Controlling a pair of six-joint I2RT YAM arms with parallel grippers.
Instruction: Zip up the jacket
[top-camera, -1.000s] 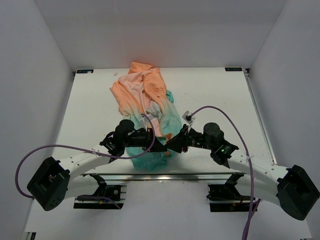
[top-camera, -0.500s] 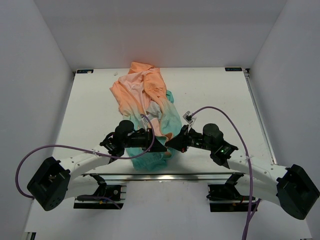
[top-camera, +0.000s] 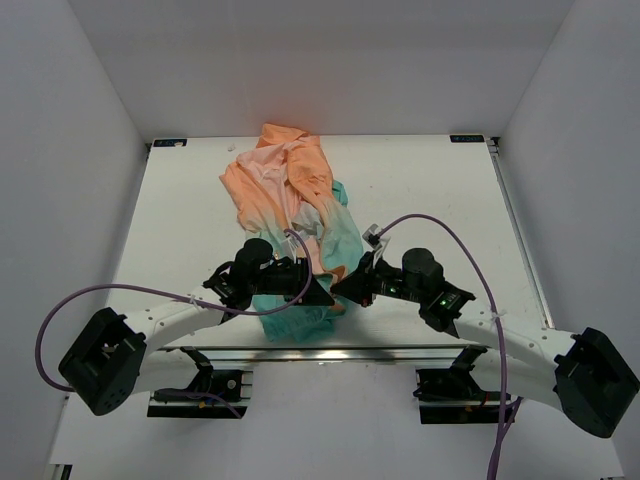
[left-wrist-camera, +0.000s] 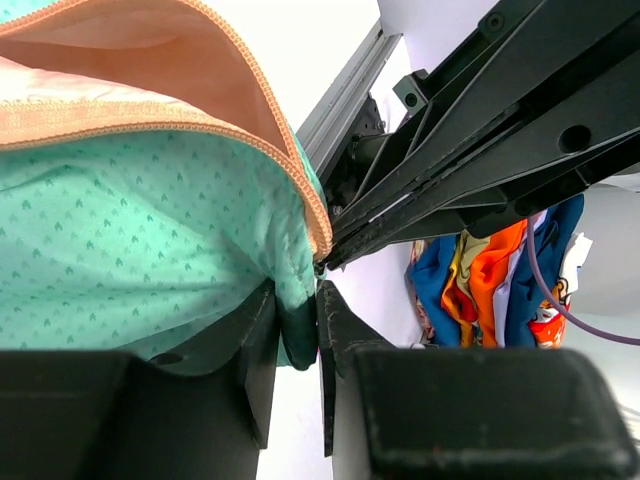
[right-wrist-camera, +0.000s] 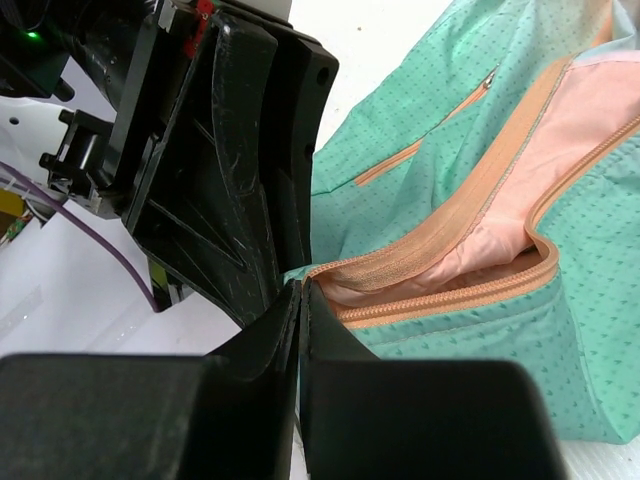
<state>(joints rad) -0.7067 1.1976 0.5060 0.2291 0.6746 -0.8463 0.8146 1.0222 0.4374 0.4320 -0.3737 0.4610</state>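
Left gripper (left-wrist-camera: 297, 300) pinches the jacket (top-camera: 290, 190) hem, right gripper (right-wrist-camera: 298, 286) sits closed at the zipper (right-wrist-camera: 440, 300) base; a pull apart could slip the thin fabric free.

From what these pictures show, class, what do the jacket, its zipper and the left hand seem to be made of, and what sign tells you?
Jacket: seemingly thin woven synthetic, matte; it folds softly and carries a tiny printed pattern.
Zipper: orange woven tape, ribbed; teeth look fine, probably plastic.
Left hand: likely hard black plastic, dull finish; flat moulded faces, scuffed edges.
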